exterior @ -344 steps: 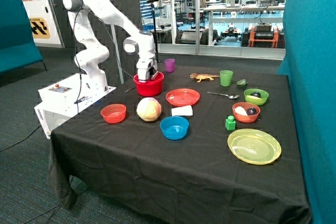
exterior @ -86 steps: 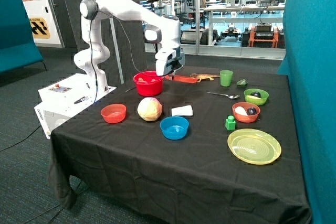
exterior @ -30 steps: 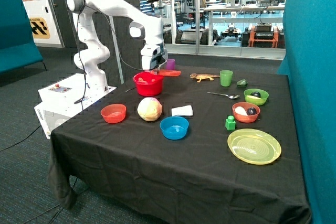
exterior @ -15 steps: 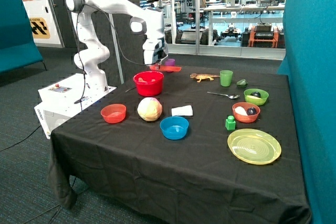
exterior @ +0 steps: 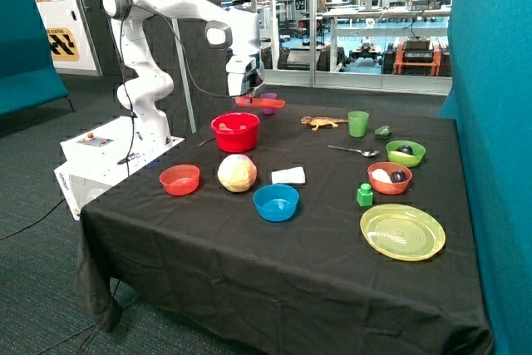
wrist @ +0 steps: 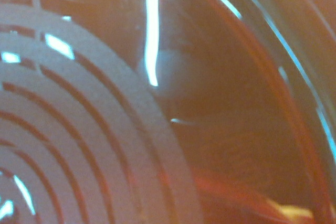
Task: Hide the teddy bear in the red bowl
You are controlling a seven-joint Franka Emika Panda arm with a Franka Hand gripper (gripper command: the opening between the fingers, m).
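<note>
The gripper [exterior: 249,99], clamped on the flat red plate [exterior: 260,103], has carried it higher and back above the red bowl [exterior: 235,132] since a moment ago. The teddy bear cannot be made out inside.

From my station: white gripper [exterior: 247,97] grips a flat red plastic plate [exterior: 260,103]; up close the plate [wrist: 231,129] reads translucent orange-red with pale concentric ridges. Deep bright-red plastic bowl [exterior: 235,131] on the black-clothed table [exterior: 274,263]. Small orange-red bowl [exterior: 179,179], blue bowl [exterior: 276,201], pale yellow-cream ball [exterior: 237,173], translucent yellow-green plate [exterior: 402,231], green cup [exterior: 358,123], orange-brown lizard figure [exterior: 323,122].
</note>
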